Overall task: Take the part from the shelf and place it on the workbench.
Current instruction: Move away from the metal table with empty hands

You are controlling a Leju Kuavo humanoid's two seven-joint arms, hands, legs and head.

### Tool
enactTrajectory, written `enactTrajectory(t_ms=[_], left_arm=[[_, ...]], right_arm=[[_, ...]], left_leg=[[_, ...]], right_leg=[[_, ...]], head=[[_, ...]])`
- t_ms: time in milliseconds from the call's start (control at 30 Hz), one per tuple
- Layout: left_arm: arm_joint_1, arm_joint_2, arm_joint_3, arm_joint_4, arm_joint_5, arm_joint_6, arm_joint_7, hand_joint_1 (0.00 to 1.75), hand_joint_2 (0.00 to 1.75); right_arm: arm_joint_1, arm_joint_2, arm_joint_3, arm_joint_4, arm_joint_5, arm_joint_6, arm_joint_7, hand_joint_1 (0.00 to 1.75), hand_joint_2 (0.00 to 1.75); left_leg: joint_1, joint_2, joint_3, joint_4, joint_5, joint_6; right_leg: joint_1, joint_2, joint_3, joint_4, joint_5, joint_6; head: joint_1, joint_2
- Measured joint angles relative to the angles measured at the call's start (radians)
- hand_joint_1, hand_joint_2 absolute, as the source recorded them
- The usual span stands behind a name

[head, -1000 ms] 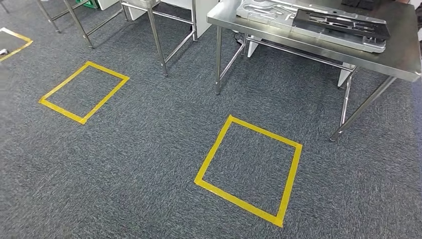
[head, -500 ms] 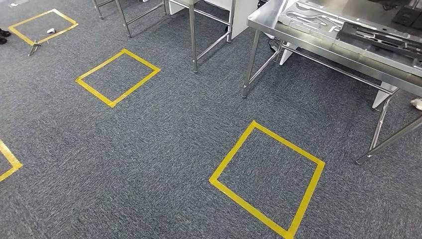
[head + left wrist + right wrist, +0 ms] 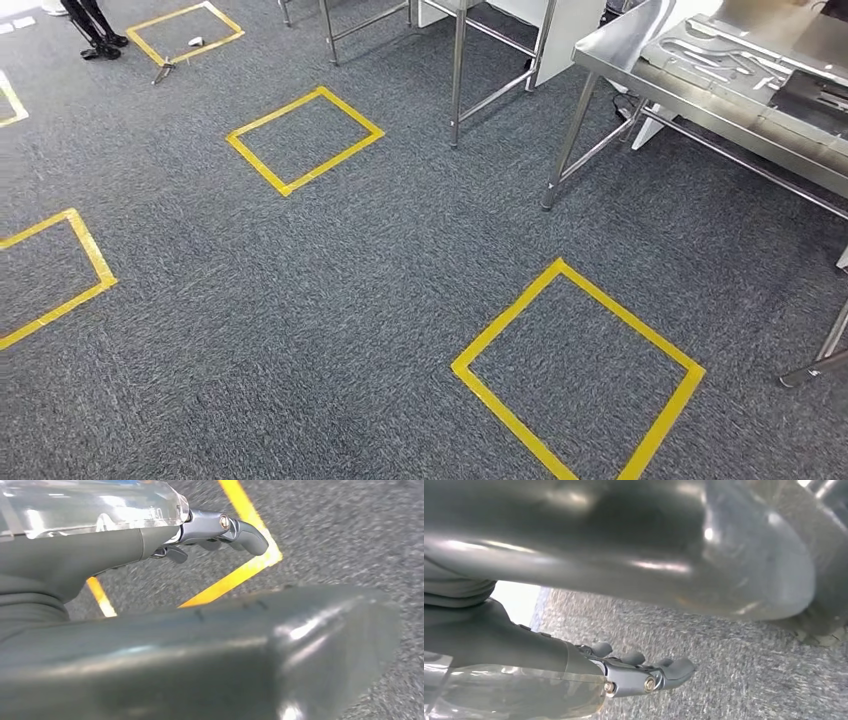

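The steel workbench (image 3: 612,48) stands at the far right of the head view. A flat silver metal part with cut-out shapes (image 3: 715,55) lies on it, with a darker part (image 3: 818,95) on top at the picture's edge. My left hand (image 3: 215,530) hangs over the grey carpet in the left wrist view, fingers stretched out and holding nothing. In the right wrist view my right hand (image 3: 644,672) hangs the same way, with nothing in it.
Yellow tape squares mark the carpet: one near the front right (image 3: 505,320), one in the middle distance (image 3: 274,112), one at the left edge (image 3: 95,255). A second steel table's legs (image 3: 458,75) stand at the back. A person's dark shoes (image 3: 95,42) are at the far left.
The whole picture has slid right, so the camera has turned left. The workbench now sits at the right edge, and more tape squares show on the left.
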Motion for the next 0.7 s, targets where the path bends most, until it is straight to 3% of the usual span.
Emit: enactTrajectory(t_ms=[67,133,167,200,233,267,333,367,433,467,533,600,633,667,700], left_arm=[[-0.002,0.000,0.001,0.000,-0.001,0.000,-0.003,0.00,0.00],[-0.005,0.000,0.001,0.000,-0.006,-0.001,-0.005,0.00,0.00],[-0.003,0.001,0.000,0.000,-0.014,-0.002,-0.005,0.00,0.00],[-0.002,0.002,-0.001,0.000,-0.026,-0.006,-0.004,0.00,0.00],[0.000,0.004,-0.004,0.000,-0.041,-0.011,-0.003,0.00,0.00],[-0.001,0.006,-0.008,0.000,-0.058,-0.016,0.000,0.00,0.00],[-0.007,0.012,-0.022,0.000,-0.086,-0.023,0.011,0.00,0.00],[-0.010,0.014,-0.029,0.000,-0.095,-0.023,0.025,0.00,0.00],[-0.014,0.018,-0.038,0.000,-0.104,-0.015,0.061,0.00,0.00],[-0.014,0.019,-0.040,0.000,-0.104,-0.010,0.080,0.00,0.00],[-0.017,0.020,-0.040,0.000,-0.098,-0.004,0.103,0.00,0.00],[-0.025,0.020,-0.040,0.000,-0.083,-0.006,0.102,0.00,0.00],[-0.028,0.019,-0.040,0.000,-0.074,-0.008,0.093,0.00,0.00],[-0.029,0.019,-0.039,0.000,-0.064,-0.010,0.078,0.00,0.00],[-0.029,0.019,-0.038,0.000,-0.055,-0.011,0.060,0.00,0.00]], right_arm=[[0.003,0.001,0.001,0.000,-0.001,0.001,0.008,0.00,0.00],[0.006,0.001,0.001,0.000,-0.008,0.003,0.024,0.00,0.00],[0.006,0.001,0.000,0.000,-0.017,0.004,0.032,0.00,0.00],[0.006,0.001,-0.002,0.000,-0.030,0.004,0.038,0.00,0.00],[0.006,0.001,-0.005,0.000,-0.046,0.004,0.043,0.00,0.00],[0.006,0.001,-0.011,0.000,-0.062,0.003,0.045,0.00,0.00],[0.006,0.001,-0.024,0.000,-0.089,-0.001,0.041,0.00,0.00],[0.005,0.001,-0.032,0.000,-0.099,-0.006,0.032,0.00,0.00],[0.002,0.005,-0.042,0.000,-0.108,-0.024,0.002,0.00,0.00],[-0.001,0.008,-0.044,0.000,-0.104,-0.035,-0.016,0.00,0.00],[-0.004,0.016,-0.044,0.000,-0.086,-0.059,-0.044,0.00,0.00],[-0.005,0.023,-0.041,0.000,-0.070,-0.075,-0.057,0.00,0.00],[-0.006,0.025,-0.039,0.000,-0.065,-0.078,-0.058,0.00,0.00],[-0.007,0.026,-0.037,0.000,-0.058,-0.075,-0.056,0.00,0.00],[-0.007,0.027,-0.034,0.000,-0.051,-0.070,-0.049,0.00,0.00]], left_leg=[[0.000,0.063,-0.046,0.099,-0.060,-0.004],[0.003,0.089,-0.106,0.233,-0.121,-0.010],[0.004,0.093,-0.121,0.267,-0.128,-0.013],[0.006,0.097,-0.114,0.261,-0.116,-0.015],[0.006,0.103,-0.087,0.214,-0.088,-0.016],[0.006,0.119,-0.044,0.139,-0.053,-0.015],[0.002,0.154,0.025,0.015,-0.013,-0.007],[-0.001,0.164,0.039,-0.013,-0.008,-0.001],[-0.003,0.150,0.036,-0.020,-0.007,0.010],[-0.002,0.141,0.037,-0.023,-0.004,0.015],[0.002,0.123,0.038,-0.030,0.003,0.028],[0.002,0.102,0.035,-0.032,0.008,0.036],[0.001,0.089,0.033,-0.031,0.010,0.038],[0.000,0.076,0.032,-0.029,0.010,0.038],[0.000,0.063,0.032,-0.028,0.010,0.038]], right_leg=[[0.002,-0.032,0.003,-0.008,0.004,-0.010],[0.007,-0.064,0.002,-0.008,0.002,-0.014],[0.009,-0.079,0.002,-0.007,0.001,-0.014],[0.009,-0.093,0.003,-0.007,-0.001,-0.013],[0.009,-0.106,0.004,-0.006,-0.003,-0.012],[0.009,-0.118,0.006,-0.004,-0.005,-0.009],[0.014,-0.138,0.010,0.001,-0.013,0.000],[0.016,-0.147,0.012,0.004,-0.016,0.005],[0.016,-0.162,0.016,0.004,-0.018,0.014],[0.015,-0.160,0.017,0.007,-0.022,0.019],[0.009,-0.116,-0.001,0.054,-0.057,0.029],[0.005,-0.060,-0.062,0.182,-0.125,0.035],[0.004,-0.048,-0.097,0.253,-0.152,0.037],[0.003,-0.044,-0.121,0.297,-0.161,0.037],[0.003,-0.043,-0.128,0.306,-0.149,0.037]], head=[[0.000,0.000],[0.000,0.000],[0.000,0.000],[0.000,0.000],[0.000,0.000],[0.000,0.000],[0.000,0.000],[0.000,0.000],[0.000,0.000],[0.000,0.000],[0.000,0.000],[0.000,0.000],[0.000,0.000],[0.000,0.000],[0.000,0.000]])
